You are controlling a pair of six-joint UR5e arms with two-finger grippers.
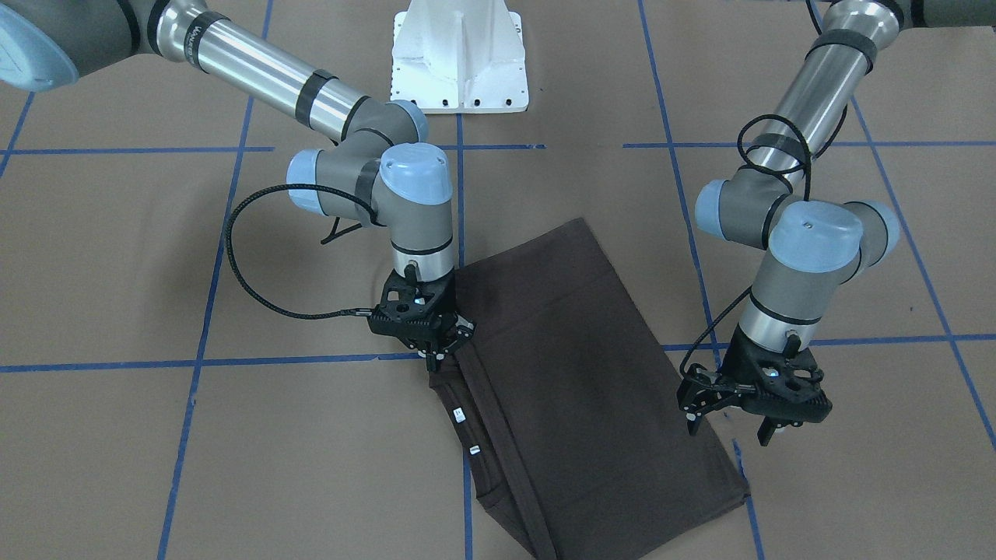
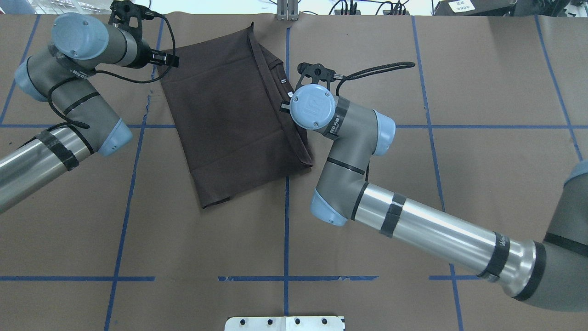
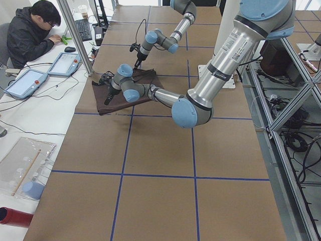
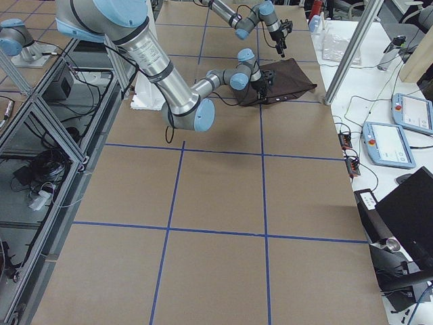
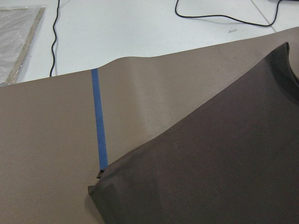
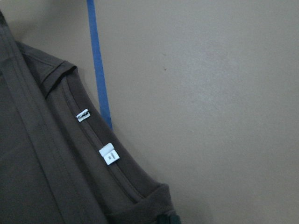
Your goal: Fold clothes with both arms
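T-shirt [image 1: 576, 373], dark brown, lies folded into a long rectangle on the brown paper-covered table [image 2: 459, 184]. It sits well out from the robot, with its far end up against the table's far edge. Its long axis runs from that edge back toward the robot on a slant. The far end swings to the robot's left and the near end reaches the middle blue tape line [image 2: 286, 220].

The ribbed collar [image 6: 93, 135] sits on the long edge facing the robot's right, toward the far end, so the neck opening points that way. Two small white neck tags [image 6: 109, 154] show on it. A folded band of cloth runs alongside the collar, the length of that edge.

The right gripper [image 1: 437, 356] slants down at this same edge, just on the robot's side of the tags. Its fingers are drawn together at the fold. From here they look pinched on the cloth, though the contact is too small to see well.

The left gripper [image 1: 728, 426] hangs over the opposite long edge, near the far corner, with its fingers spread and nothing between them. Its wrist camera looks down on that corner, where cloth covers the end of a tape line.

The white base pedestal [image 1: 459, 62] stands behind both arms. A person [image 3: 30, 32] sits at a side desk beyond the table's end.
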